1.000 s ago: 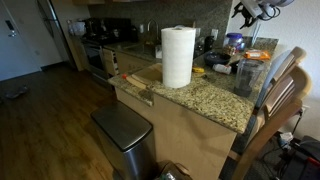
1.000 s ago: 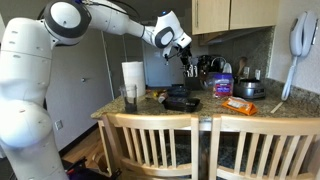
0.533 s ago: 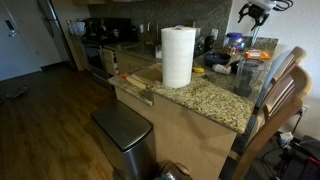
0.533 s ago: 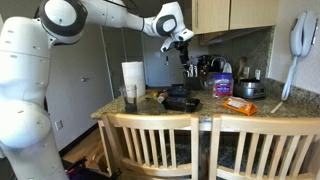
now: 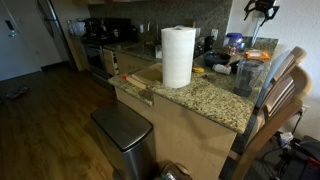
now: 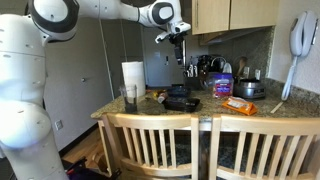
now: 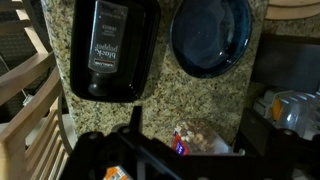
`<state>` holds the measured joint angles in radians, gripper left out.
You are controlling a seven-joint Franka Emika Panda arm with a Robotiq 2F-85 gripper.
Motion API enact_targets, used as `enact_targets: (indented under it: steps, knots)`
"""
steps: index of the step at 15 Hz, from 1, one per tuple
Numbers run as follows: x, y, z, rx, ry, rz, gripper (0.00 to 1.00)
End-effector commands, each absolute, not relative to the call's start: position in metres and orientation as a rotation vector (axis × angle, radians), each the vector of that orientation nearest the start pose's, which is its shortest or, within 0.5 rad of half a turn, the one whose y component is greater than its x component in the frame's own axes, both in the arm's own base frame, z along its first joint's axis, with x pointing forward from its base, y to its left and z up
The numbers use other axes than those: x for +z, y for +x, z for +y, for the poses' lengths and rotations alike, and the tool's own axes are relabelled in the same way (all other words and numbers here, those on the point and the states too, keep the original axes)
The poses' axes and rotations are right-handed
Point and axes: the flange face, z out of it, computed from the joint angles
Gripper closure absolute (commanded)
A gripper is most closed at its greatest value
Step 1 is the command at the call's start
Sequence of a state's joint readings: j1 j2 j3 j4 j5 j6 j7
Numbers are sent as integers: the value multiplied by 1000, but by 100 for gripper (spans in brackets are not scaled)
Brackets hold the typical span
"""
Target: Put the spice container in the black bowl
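Note:
In the wrist view the spice container (image 7: 108, 45), dark with a "black pepper" label, lies inside the black bowl (image 7: 145, 60) on the granite counter. The bowl also shows in an exterior view (image 6: 183, 101). My gripper (image 6: 181, 56) hangs high above the counter, over the bowl, with its fingers pointing down. It appears open and holds nothing. It also shows at the top edge of an exterior view (image 5: 262, 12). Only dark parts of the fingers show at the bottom of the wrist view.
A dark blue dish (image 7: 210, 35) sits beside the black bowl. A clear jar of nuts (image 7: 195, 140), a blue-topped container (image 6: 222, 85), an orange packet (image 6: 239, 104) and a white paper towel roll (image 5: 177, 55) stand on the counter. Wooden chairs (image 6: 160, 145) line its front edge.
The gripper has moved level, high above the counter things, and holds nothing. The objects on the counter have not moved.

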<state>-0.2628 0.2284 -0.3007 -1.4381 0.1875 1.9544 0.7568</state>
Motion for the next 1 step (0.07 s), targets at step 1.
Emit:
enact_targets:
  steps: [1]
  knots:
    - [592, 574, -316, -412, -2330, 1841, 0]
